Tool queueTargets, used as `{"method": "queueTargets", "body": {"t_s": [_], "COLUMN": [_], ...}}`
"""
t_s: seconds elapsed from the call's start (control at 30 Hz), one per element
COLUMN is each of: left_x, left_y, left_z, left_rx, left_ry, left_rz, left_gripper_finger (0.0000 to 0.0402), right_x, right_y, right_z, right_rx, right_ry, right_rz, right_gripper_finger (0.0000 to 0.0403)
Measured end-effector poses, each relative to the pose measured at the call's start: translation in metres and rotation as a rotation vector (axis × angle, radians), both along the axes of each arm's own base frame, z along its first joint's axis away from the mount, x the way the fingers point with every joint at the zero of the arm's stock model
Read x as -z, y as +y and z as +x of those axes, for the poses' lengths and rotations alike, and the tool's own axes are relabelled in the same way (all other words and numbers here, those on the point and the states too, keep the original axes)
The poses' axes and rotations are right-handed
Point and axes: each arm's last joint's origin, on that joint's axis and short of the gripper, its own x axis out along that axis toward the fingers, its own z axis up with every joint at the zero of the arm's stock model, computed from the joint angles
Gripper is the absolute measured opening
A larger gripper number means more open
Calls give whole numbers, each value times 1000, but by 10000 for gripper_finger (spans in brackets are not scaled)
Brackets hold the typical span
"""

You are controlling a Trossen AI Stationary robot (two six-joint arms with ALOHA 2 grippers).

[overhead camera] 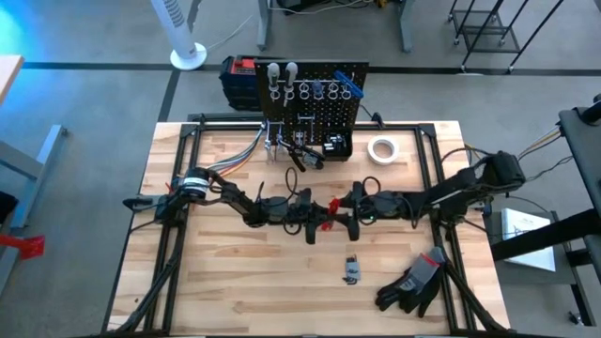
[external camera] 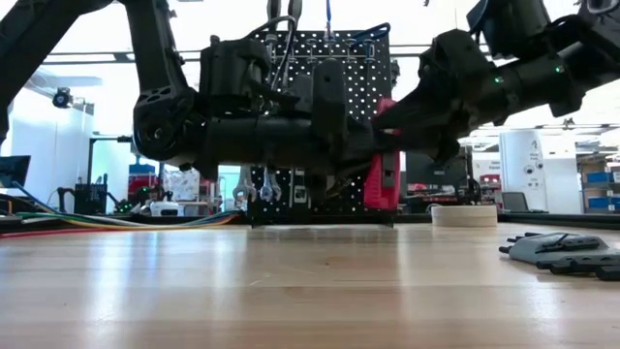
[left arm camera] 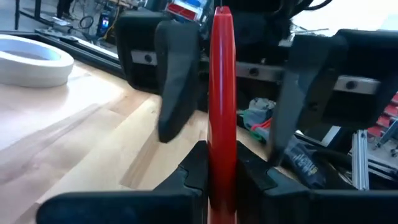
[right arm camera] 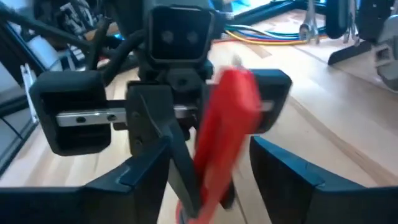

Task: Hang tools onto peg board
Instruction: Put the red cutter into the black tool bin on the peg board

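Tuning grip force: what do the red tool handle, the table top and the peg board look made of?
Red tool handle: smooth, glossy, probably plastic; it shows a sheen. Table top: pale wood planks, visible grain and seams, lightly sealed. Peg board: black perforated panel, likely painted metal, though plastic can't be ruled out.

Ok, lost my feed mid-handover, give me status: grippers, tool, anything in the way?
Left gripper shut on red-handled tool, mid-table. Right gripper open around the same tool, facing left. Peg board behind; nothing between.
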Motion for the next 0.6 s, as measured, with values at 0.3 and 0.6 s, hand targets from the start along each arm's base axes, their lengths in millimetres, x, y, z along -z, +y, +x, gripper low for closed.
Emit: {"method": "queueTargets", "body": {"t_s": [0.3,0.6], "left_x": [-1,-2], "left_y": [-6,-5], "left_z": [-1,-1], "left_rx": [39,20], "left_ry": [-11,-15], "left_rz": [11,-27], "left_gripper_finger": [28,115], "right_x": [-4,-11], "right_y": [1,-3], "right_z": [5,3], "right_rx": [-81,-80], "right_ry": [-4,6], "right_rz": [-33,-132], "right_gripper_finger": [29,29]}}
